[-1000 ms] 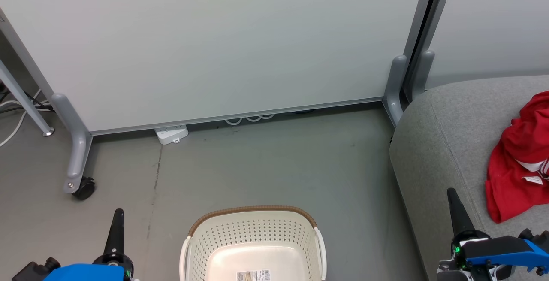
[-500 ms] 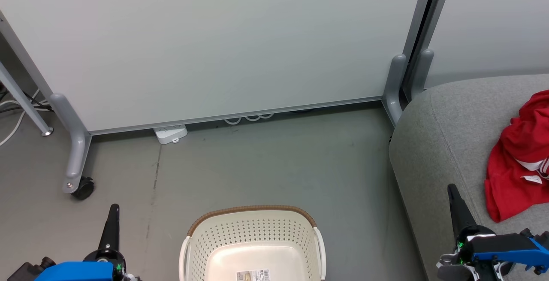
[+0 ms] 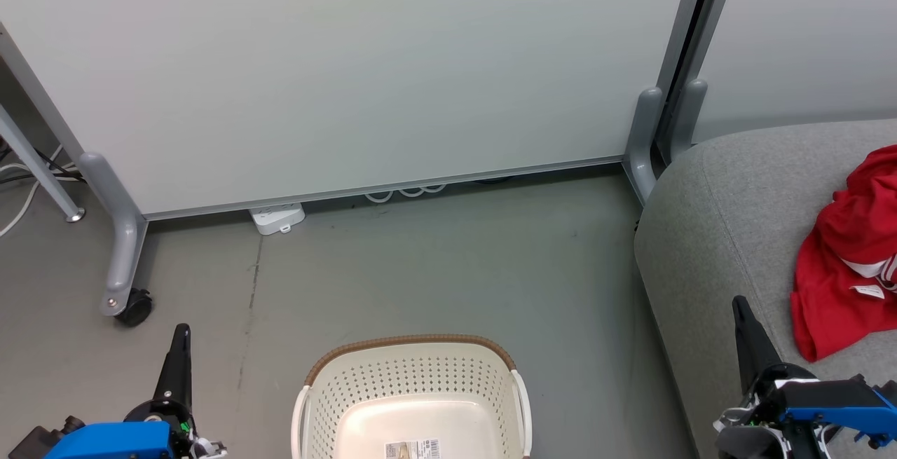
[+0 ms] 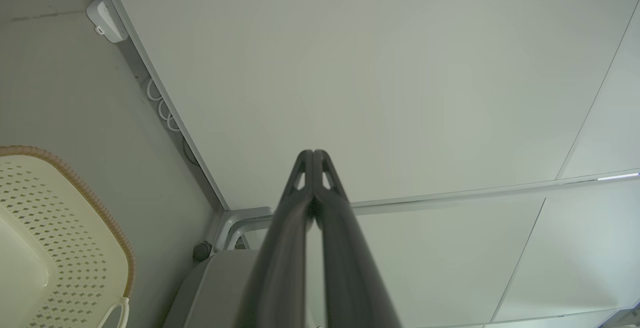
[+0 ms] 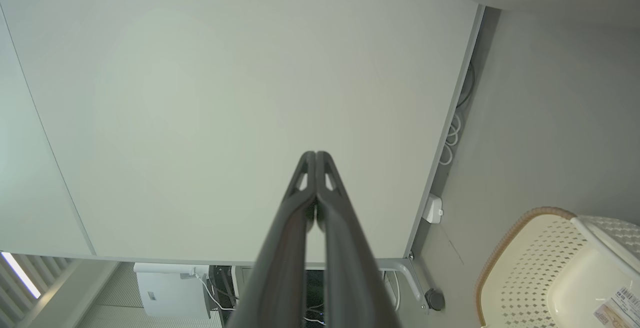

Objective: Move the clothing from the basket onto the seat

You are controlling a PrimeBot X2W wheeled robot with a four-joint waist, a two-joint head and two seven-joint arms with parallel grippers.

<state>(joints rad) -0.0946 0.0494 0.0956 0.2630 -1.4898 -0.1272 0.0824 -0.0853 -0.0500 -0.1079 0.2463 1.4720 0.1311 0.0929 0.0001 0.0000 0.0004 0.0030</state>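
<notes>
The cream basket (image 3: 413,375) with a brown rim stands on the floor at the bottom middle, with nothing but a paper label showing inside; it also appears as the basket (image 4: 75,228) and the basket (image 5: 530,263) in the wrist views. Red clothing (image 3: 848,256) with white trim lies crumpled on the grey seat (image 3: 708,235) at the right. My left gripper (image 3: 181,333) is shut and points up at the lower left, left of the basket. My right gripper (image 3: 738,303) is shut, over the seat's front edge, left of the clothing. Both wrist views show my left gripper (image 4: 313,153) and my right gripper (image 5: 316,154) with fingers pressed together, holding nothing.
A large white partition panel (image 3: 350,66) on grey wheeled legs (image 3: 126,256) stands behind the basket. A white power strip (image 3: 277,218) and cable loops (image 3: 406,194) lie at its foot. Bare grey floor (image 3: 434,263) stretches between panel, basket and seat.
The head view has shifted slightly. Both grippers sit a little higher and further out in the picture; basket and clothing have not moved.
</notes>
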